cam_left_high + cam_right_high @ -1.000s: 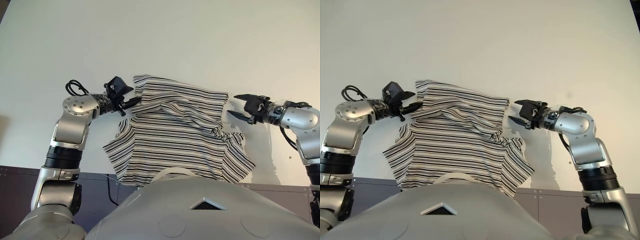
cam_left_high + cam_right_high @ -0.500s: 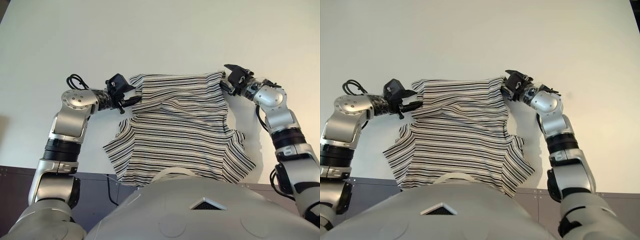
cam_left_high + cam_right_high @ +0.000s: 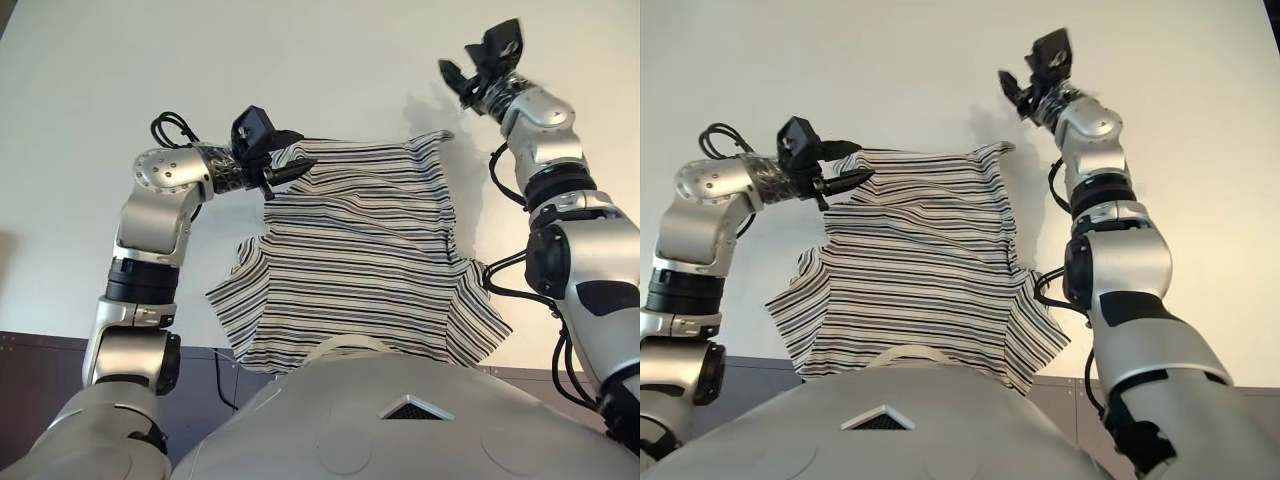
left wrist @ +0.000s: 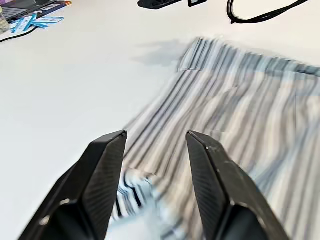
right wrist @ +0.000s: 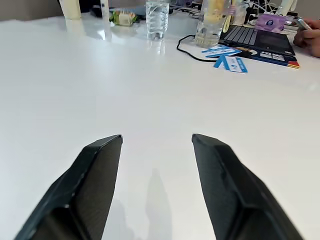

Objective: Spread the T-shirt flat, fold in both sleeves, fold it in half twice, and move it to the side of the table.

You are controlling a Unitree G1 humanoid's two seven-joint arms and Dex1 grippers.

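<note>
A black-and-white striped T-shirt [image 3: 360, 250] lies on the white table [image 3: 300, 60], collar toward me and hem at the far side, its body mostly smoothed out. My left gripper [image 3: 298, 172] hovers at the hem's far left corner; the left wrist view shows it open [image 4: 155, 137] with striped cloth lying below the gap. My right gripper [image 3: 468, 72] is raised beyond the hem's far right corner [image 3: 440, 136], clear of the cloth. Over bare table in the right wrist view, it stands open [image 5: 157, 137]. Both short sleeves spread out near the front edge.
Across the table stand a water bottle [image 5: 157, 19], a cup [image 5: 210, 25], a laptop [image 5: 260, 40] and some blue cards [image 5: 227, 57]. A black cable [image 4: 260, 12] lies beyond the hem. The table's front edge [image 3: 560, 372] runs close to the sleeves.
My right gripper swung from the shirt's right side to the far right hem corner, then lifted away past it. The hem now lies stretched out and flatter. The left gripper shifted slightly farther.
</note>
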